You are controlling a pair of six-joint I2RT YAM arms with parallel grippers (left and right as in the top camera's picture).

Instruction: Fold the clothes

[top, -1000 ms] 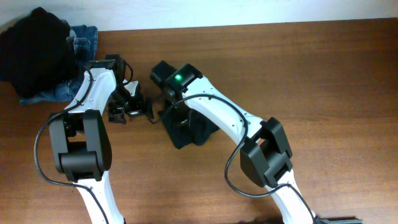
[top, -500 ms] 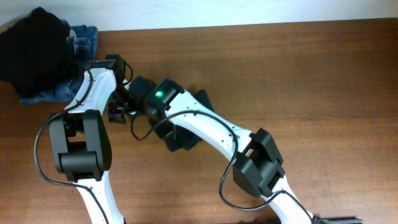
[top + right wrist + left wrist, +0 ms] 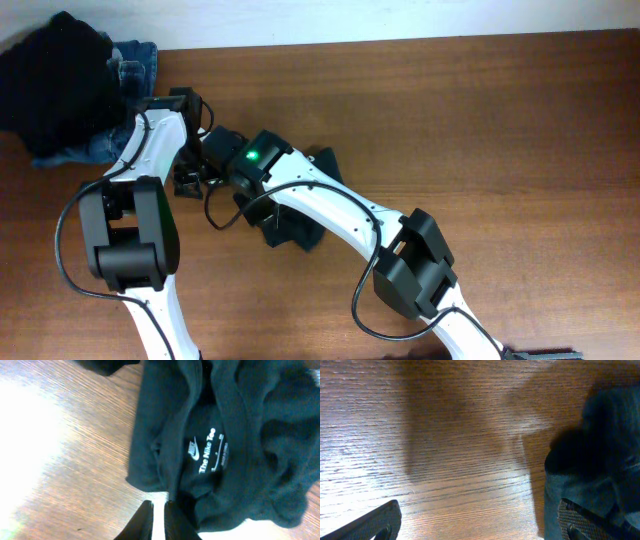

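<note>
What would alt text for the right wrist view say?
A crumpled dark T-shirt lies on the wooden table, its neck label, The Nike Tee, showing. The right hand sits at the frame's bottom, fingertips narrowly apart by the shirt's edge.

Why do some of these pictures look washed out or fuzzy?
Right wrist view: glare whitens the table at left, yet the label on the T-shirt reads sharply. Left wrist view: sharp grain, a pale sheen on the wood, and the dark shape at right is blurred. Overhead view: even light, crisp.
</note>
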